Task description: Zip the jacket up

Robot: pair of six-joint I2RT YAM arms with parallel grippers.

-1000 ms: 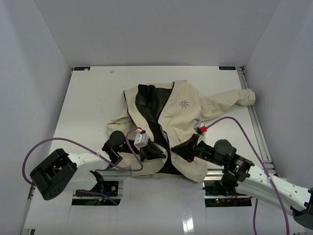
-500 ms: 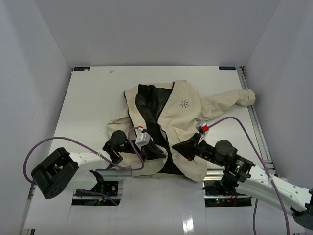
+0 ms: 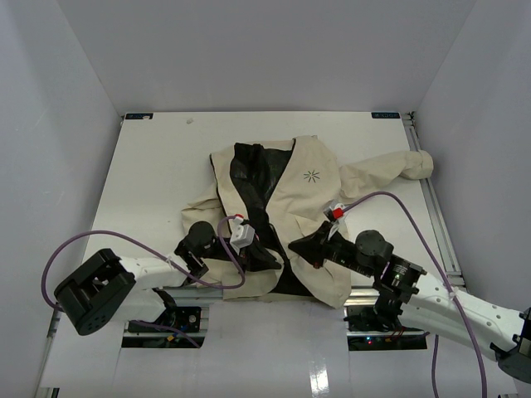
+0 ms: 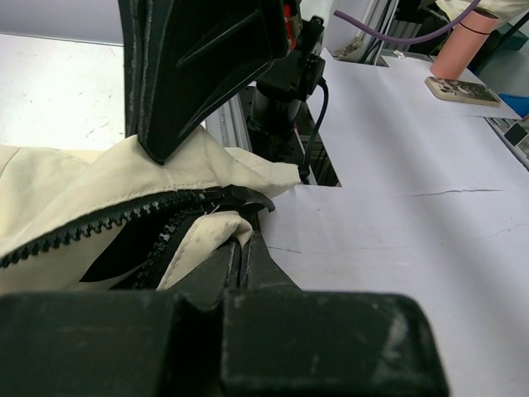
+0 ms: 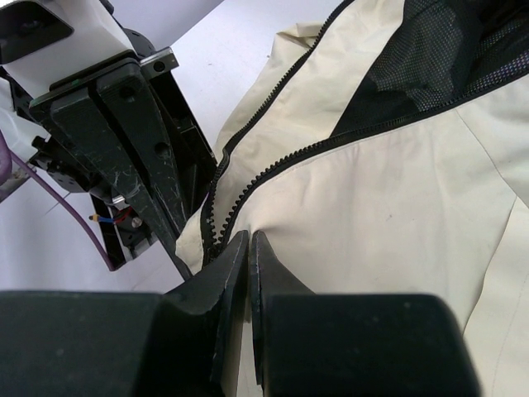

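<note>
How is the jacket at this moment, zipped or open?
Open: the jacket has its front edges apart, black lining showing between the two zipper rows.

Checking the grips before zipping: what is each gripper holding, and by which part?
Both hold the jacket near its bottom hem: the left gripper pinches one front panel's zipper edge, the right gripper appears to pinch the other's.

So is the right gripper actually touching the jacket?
Touching. The right wrist view shows the right gripper shut on the jacket, pinching cream fabric beside the zipper, creases fanning out from its tips.
</note>
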